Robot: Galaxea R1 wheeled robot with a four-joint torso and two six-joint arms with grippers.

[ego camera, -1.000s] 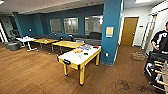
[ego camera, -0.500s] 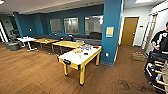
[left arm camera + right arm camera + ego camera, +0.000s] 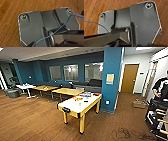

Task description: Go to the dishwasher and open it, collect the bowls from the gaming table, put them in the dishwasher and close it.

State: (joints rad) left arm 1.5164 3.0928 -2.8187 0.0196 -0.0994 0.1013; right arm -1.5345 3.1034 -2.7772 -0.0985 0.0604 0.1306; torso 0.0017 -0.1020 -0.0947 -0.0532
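The gaming table stands mid-room in the head view, a few steps ahead of me, with a white top, yellow sides and legs, and a black slot at its near end. Small things lie on its far half: an orange-red one, a red one, a small green one and a multicoloured one. They are too blurred to tell which are bowls. The dishwasher is out of view. Both wrist views look down past the robot's dark plate onto wood floor, with a thin blue cable crossing.
A blue pillar rises just behind the table's right end. Wooden tables, a white table and a dark sofa line the back wall. At the right are a person, a black rack, a box and floor cables.
The head view has shifted only slightly. Nothing in the room has visibly moved.
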